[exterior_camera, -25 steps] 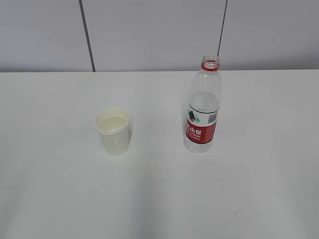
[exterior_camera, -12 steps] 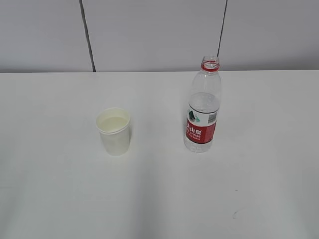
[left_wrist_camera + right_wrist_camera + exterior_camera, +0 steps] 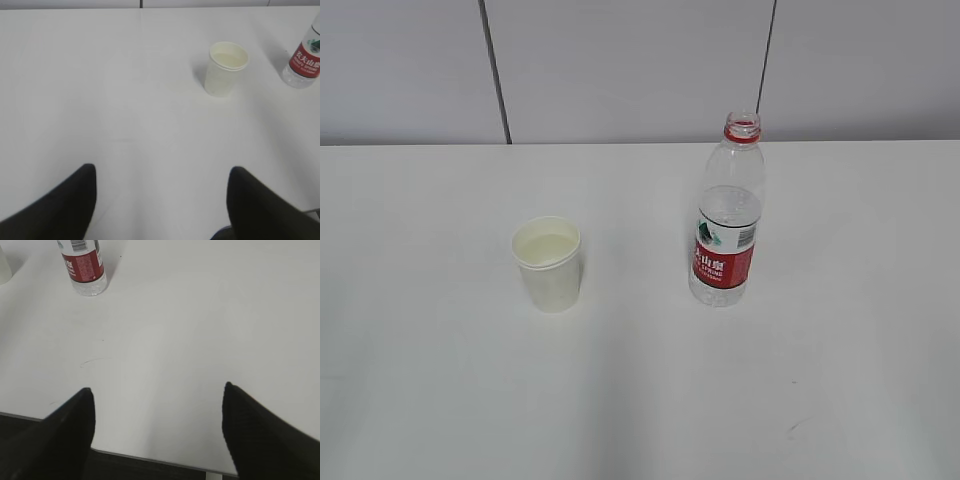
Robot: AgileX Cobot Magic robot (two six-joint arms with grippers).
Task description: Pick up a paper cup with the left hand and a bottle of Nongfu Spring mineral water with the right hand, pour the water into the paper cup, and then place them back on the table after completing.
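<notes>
A white paper cup (image 3: 549,264) stands upright on the white table (image 3: 640,400), empty. It also shows in the left wrist view (image 3: 225,68). The uncapped Nongfu Spring bottle (image 3: 728,215) with a red label stands upright to the cup's right, partly filled; it also shows in the right wrist view (image 3: 83,266). My left gripper (image 3: 161,175) is open and empty, well short of the cup. My right gripper (image 3: 157,395) is open and empty over the table's near edge, far from the bottle. Neither arm shows in the exterior view.
A grey panelled wall (image 3: 640,70) runs behind the table. The table's near edge (image 3: 150,458) shows in the right wrist view with dark floor below it. The bottle's edge (image 3: 305,57) appears at the right of the left wrist view.
</notes>
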